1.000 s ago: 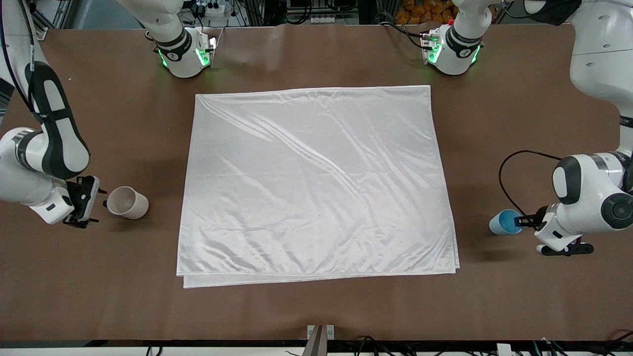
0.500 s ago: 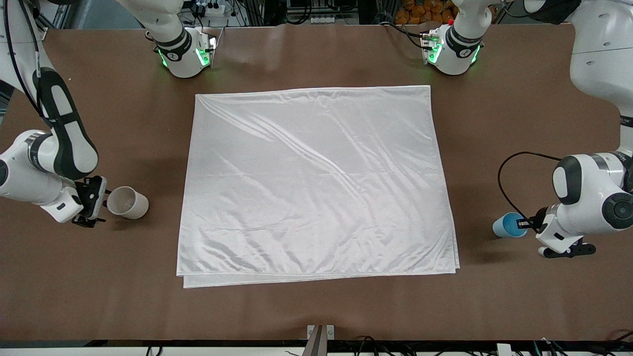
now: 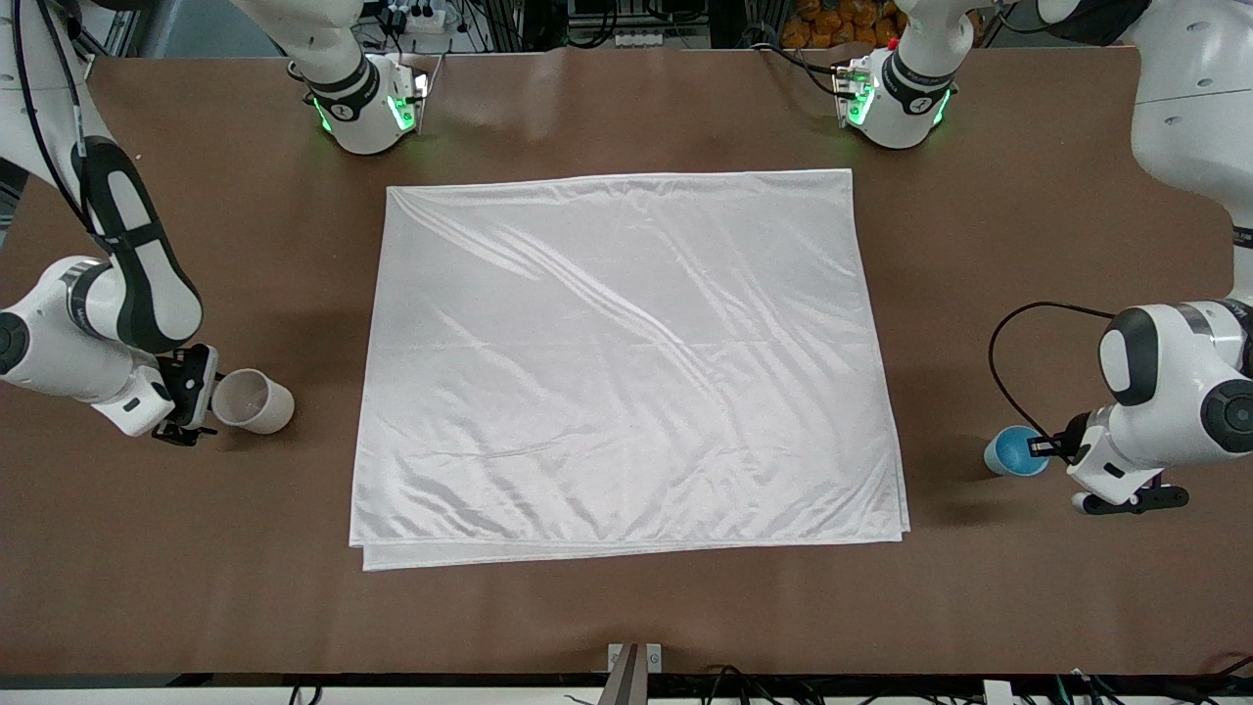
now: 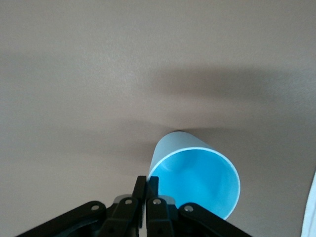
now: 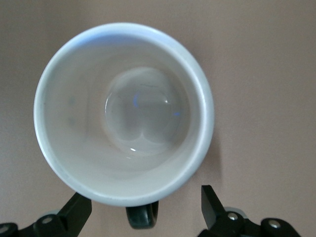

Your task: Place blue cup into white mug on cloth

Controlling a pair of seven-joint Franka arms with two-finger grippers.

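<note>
The blue cup point(image 3: 1013, 450) is pinched at its rim by my shut left gripper point(image 3: 1044, 448), low over the bare table beside the cloth point(image 3: 626, 362), toward the left arm's end. In the left wrist view the closed fingertips point(image 4: 141, 183) clamp the wall of the cup point(image 4: 197, 177), and its bright blue inside shows. The white mug point(image 3: 253, 399) sits on the bare table beside the cloth, toward the right arm's end. My right gripper point(image 3: 204, 394) is open at the mug. In the right wrist view point(image 5: 144, 197) its fingers stand either side of the black handle point(image 5: 142, 217) of the mug point(image 5: 123, 113).
The cloth lies flat and wrinkled in the middle of the brown table point(image 3: 626, 607), with nothing on it. The two arm bases point(image 3: 367, 108) stand along the table's edge farthest from the front camera. A black cable point(image 3: 1008, 333) loops by the left arm's wrist.
My left gripper has carried the blue cup a little toward the left arm's end and lifted it slightly. My right gripper has closed in on the mug until its fingers flank the handle.
</note>
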